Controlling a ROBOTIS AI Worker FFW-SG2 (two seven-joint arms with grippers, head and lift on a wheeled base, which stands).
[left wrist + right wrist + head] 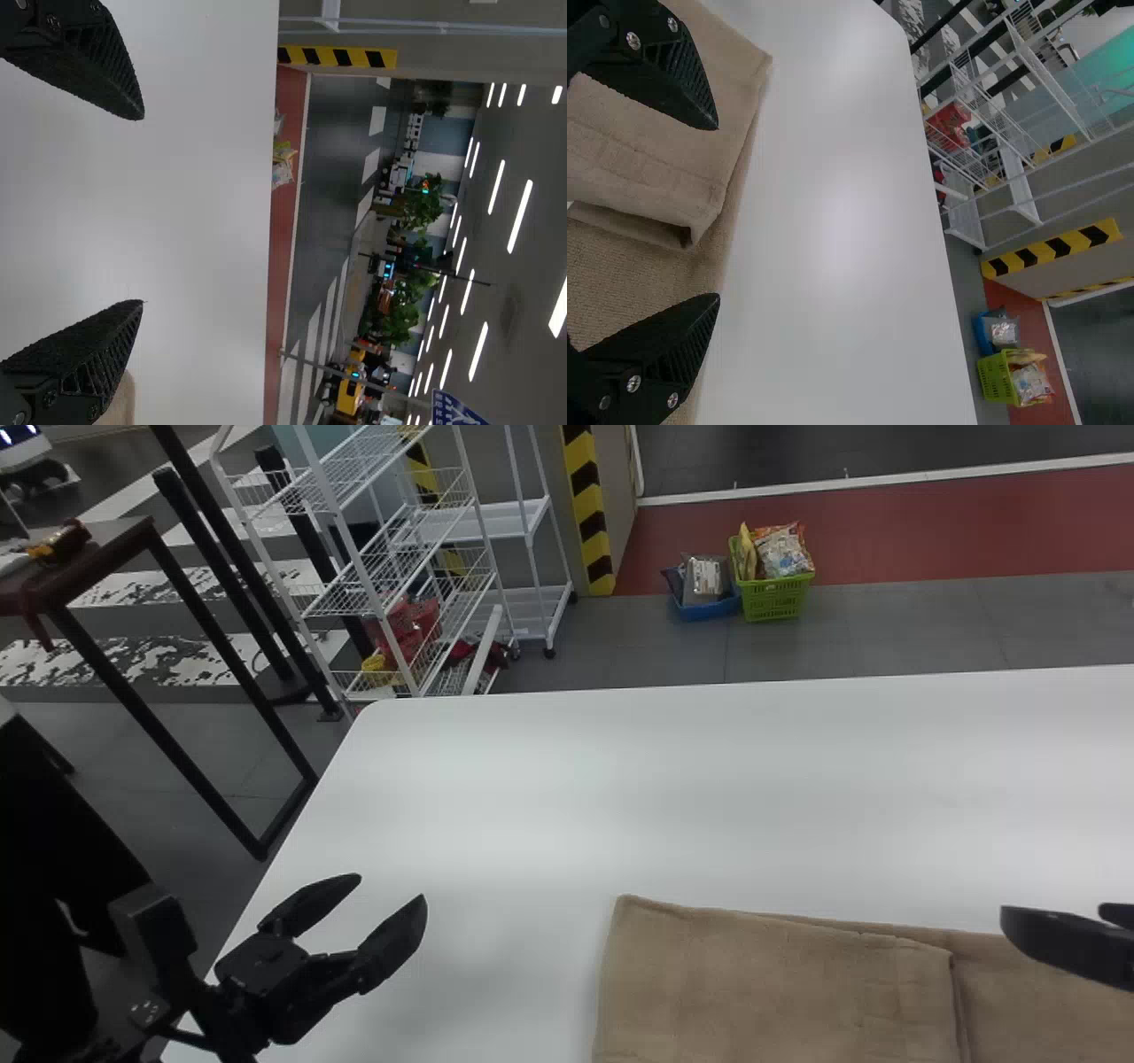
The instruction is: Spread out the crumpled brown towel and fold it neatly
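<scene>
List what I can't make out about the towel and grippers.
Brown towel, near side: head view, cut off by the bottom edge.
Its right end: head view, cut off by the right edge.
Most of the cloth beneath the fold: right wrist view, hidden by the top layer.
Right gripper, rear part: head view, cut off by the right edge.

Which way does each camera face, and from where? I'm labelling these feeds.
Head view: on the head, looking forward and down at the white rectangular table and folded brown cloth towel; black left gripper and black right gripper show.
Left wrist view: on the left wrist, facing forward past the table's far edge; its two black fingers show.
Right wrist view: on the right wrist, facing forward-left over towel and table towards white wire shelving; its two black fingers show.
Head and right wrist views share the green plastic basket.
</scene>
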